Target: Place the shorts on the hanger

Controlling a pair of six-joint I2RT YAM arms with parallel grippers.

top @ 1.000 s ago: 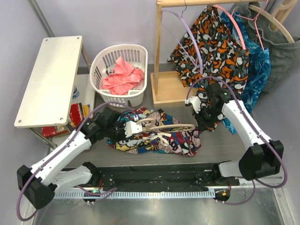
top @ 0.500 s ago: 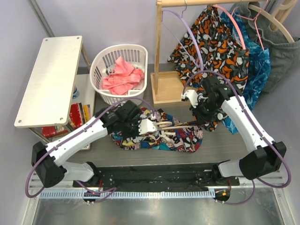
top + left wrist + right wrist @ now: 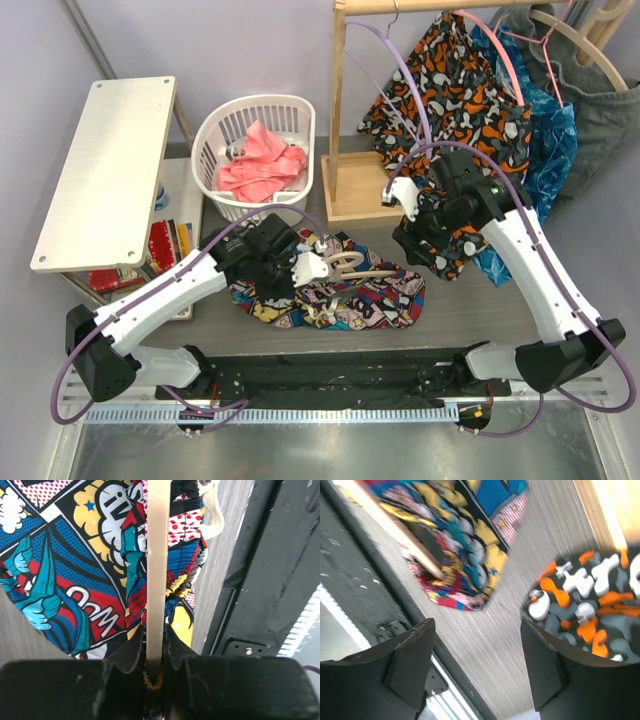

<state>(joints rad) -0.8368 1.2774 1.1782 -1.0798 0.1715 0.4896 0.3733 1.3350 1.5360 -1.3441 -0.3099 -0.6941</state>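
Note:
The comic-print shorts lie crumpled on the grey table in front of the arms. The beige wooden hanger is held over them, its hook end toward the left arm. My left gripper is shut on the hanger; in the left wrist view the bar runs straight out from between the jaws over the shorts. My right gripper hangs open above the table just right of the shorts, with nothing between its fingers. The right wrist view shows the shorts and the hanger's end below and apart.
A white basket holding pink cloth stands at the back. A wooden rack's base sits behind the shorts, and an orange-black garment hangs beside my right arm. A white shelf is at the left, a black rail along the near edge.
My right gripper has opened and drawn back a little. My left gripper carried the hanger to the right, then held; the shorts bunched slightly.

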